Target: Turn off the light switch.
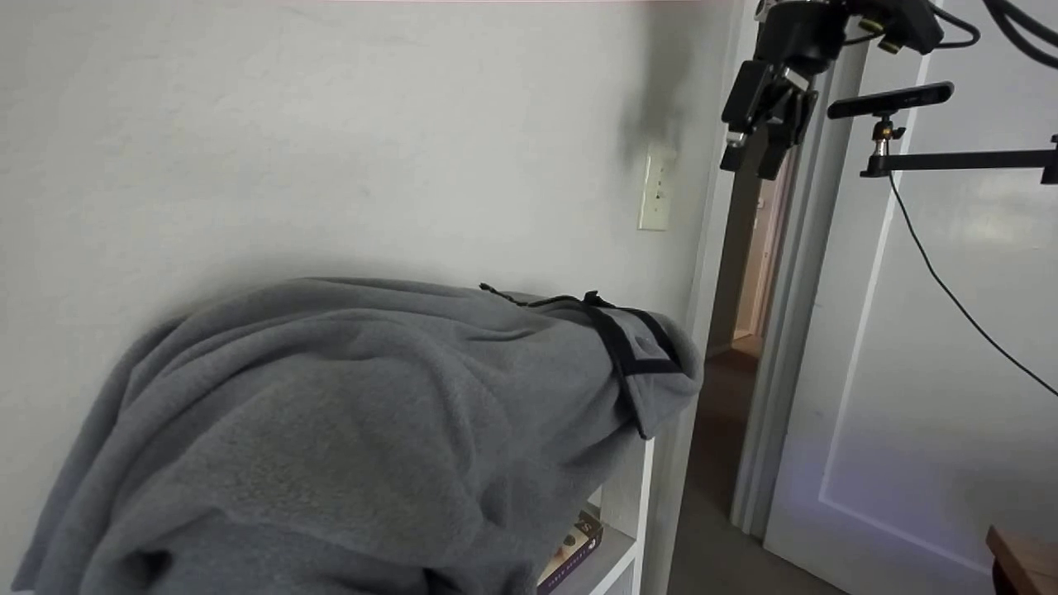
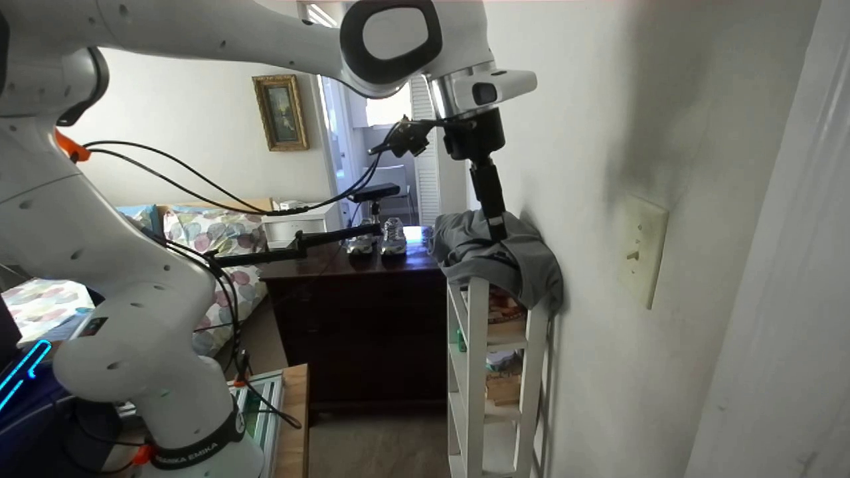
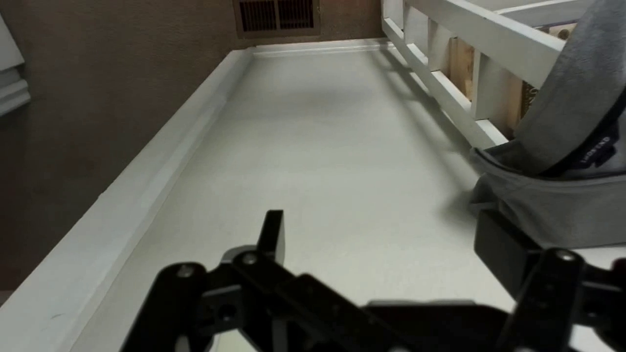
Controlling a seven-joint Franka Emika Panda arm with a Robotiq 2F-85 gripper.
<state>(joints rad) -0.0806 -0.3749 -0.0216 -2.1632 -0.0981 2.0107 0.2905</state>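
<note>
"Where is the light switch (image 2: 645,249)?"

"On the pale wall (image 2: 571,133), near the door frame (image 2: 790,299); it stands upright, with a small toggle (image 2: 633,255) jutting out; which way that is set, I cannot tell."

"And the gripper (image 1: 752,163)?"

"It points downward, clear of the switch in both exterior views; in the wrist view its two fingers (image 3: 503,254) stand wide apart, wall showing in the gap between them."

"Something dark sits above the switch; what is it?"

"A soft shadow (image 2: 654,119); both exterior views show it running down the wall to the switch's top edge."

"What else is near?"

"A grey fleece garment (image 1: 355,430) with black trim, draped over a white shelf unit (image 2: 477,372); a book (image 1: 570,552) lies on one of its shelves; past the door frame a white door (image 1: 950,454) stands open, and in front of it a black camera (image 1: 893,101) sits on a bracket (image 1: 967,160)."

"Anything farther back?"

"In an exterior view, a dark chest (image 2: 372,332) with silvery shoes (image 2: 393,239) on top; a gilt-framed picture (image 2: 280,113) hangs on the far wall (image 2: 199,99)."
</note>
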